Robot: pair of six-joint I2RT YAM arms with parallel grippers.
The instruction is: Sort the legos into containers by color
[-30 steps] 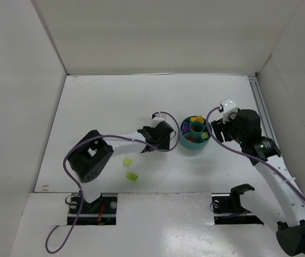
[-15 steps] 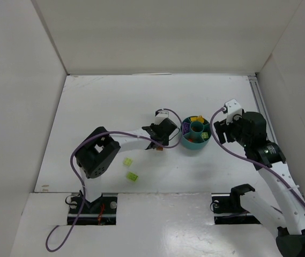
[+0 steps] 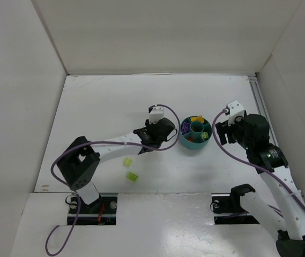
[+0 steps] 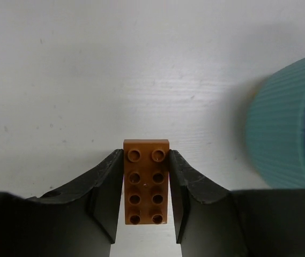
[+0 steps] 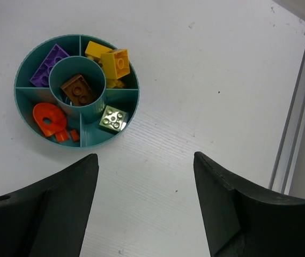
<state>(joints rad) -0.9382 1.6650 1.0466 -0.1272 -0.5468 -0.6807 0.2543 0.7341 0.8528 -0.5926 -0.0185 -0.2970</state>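
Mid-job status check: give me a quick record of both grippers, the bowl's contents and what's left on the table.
left gripper: shut on brown brick, beside teal bowl
right gripper: open, holding nothing
outer compartments: purple brick, yellow bricks, orange pieces, lime green brick, one colour each
central cup: second brown brick
table: two lime green bricks loose

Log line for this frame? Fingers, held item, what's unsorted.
left fingers: shut on brown brick, beside bowl | right fingers: open, empty, over table near bowl | unsorted: two lime bricks
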